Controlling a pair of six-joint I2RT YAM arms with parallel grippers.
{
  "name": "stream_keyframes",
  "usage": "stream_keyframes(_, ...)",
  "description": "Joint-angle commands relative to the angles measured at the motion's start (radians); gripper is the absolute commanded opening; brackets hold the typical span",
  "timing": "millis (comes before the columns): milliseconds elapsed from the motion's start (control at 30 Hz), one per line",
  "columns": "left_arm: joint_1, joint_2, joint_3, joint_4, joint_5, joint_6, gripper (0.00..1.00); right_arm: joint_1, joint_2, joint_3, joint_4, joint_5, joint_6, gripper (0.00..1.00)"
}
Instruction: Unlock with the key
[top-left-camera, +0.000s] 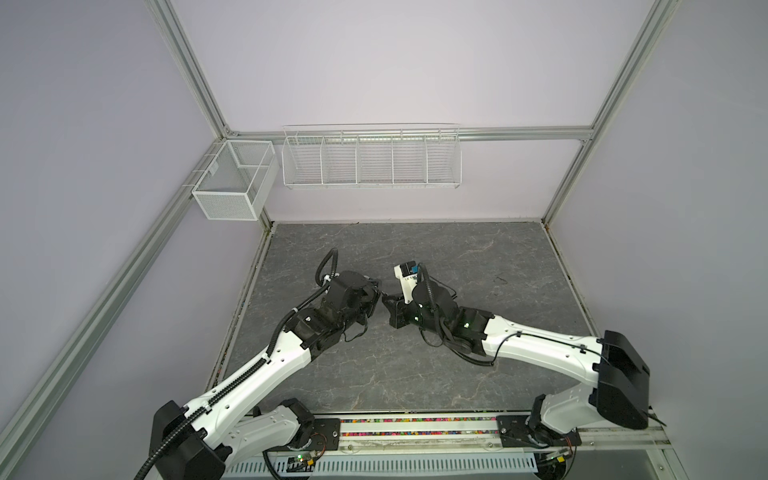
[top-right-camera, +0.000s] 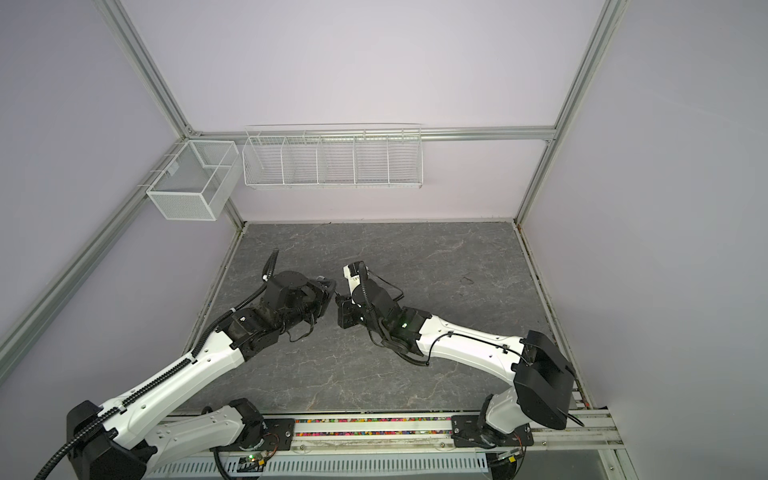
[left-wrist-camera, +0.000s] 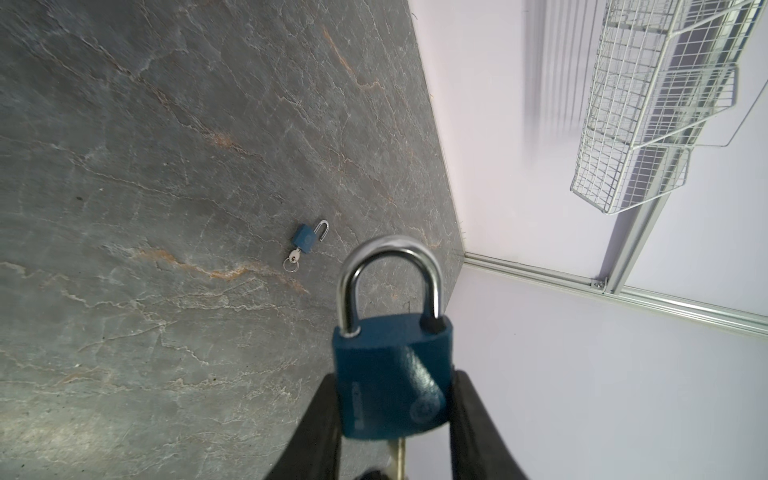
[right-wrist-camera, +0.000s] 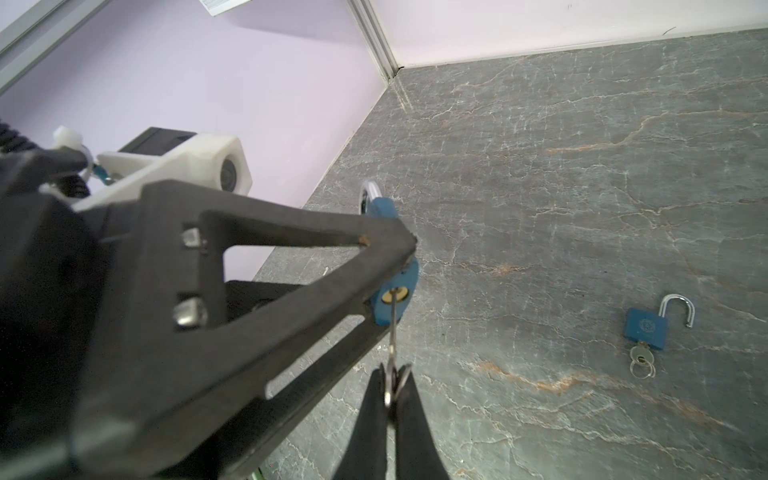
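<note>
Two arms stood tip to tip over the grey bench.
The left gripper (top-right-camera: 329, 291) and the right gripper (top-right-camera: 340, 297) were nearly touching above the middle of the dark veined bench (top-right-camera: 436, 249), each arm reaching in from the front rail (top-right-camera: 374, 434). Between the tips were a blue padlock and a key. A white wire rack (top-right-camera: 332, 164) with five compartments hung on the back wall, and a white mesh box (top-right-camera: 191, 187) hung on the left wall near the corner.

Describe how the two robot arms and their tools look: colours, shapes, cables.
Both arms have white shells with black joints: left arm, right arm. A black ribbed hose runs along the left; a thin black cable along the right. The left tool and right tool are black and tapering.
</note>
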Motion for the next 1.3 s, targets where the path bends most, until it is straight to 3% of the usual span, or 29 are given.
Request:
stream_keyframes(0, -0.039, 0.003, -0.033, -0.004, 0.180, -0.026, 0.00, -0.042, -0.007, -0.012, 0.380, -0.086, 0.043, 0.06)
stream_keyframes(133, -0.031, -0.015, -0.042, -0.007, 0.164, -0.020, 0.00, -0.012, -0.044, -0.014, 0.322, -0.020, -0.065, 0.07)
stream_keyframes(300, -0.008, -0.025, -0.045, -0.004, 0.168, -0.013, 0.00, 0.011, -0.090, -0.115, 0.417, 0.000, -0.067, 0.06)
stream_keyframes(500, 0.015, -0.064, -0.054, 0.030, 0.136, -0.047, 0.00, 0.067, -0.101, -0.256, 0.528, 0.129, -0.036, 0.07)
stream_keyframes(667, 0.022, -0.065, -0.087, 0.159, 0.144, -0.122, 0.00, 0.121, -0.078, -0.284, 0.607, 0.192, -0.058, 0.07)
stream_keyframes(833, 0.025, -0.074, -0.086, 0.205, 0.130, -0.152, 0.00, 0.126, -0.037, -0.287, 0.611, 0.239, -0.049, 0.07)
stream_keyframes(1000, 0.038, -0.081, -0.091, 0.216, 0.137, -0.173, 0.00, 0.095, -0.103, -0.344, 0.637, 0.315, -0.031, 0.06)
stream_keyframes(1267, 0.038, -0.102, -0.116, 0.268, 0.122, -0.256, 0.00, 0.056, -0.084, -0.374, 0.794, 0.332, -0.044, 0.06)
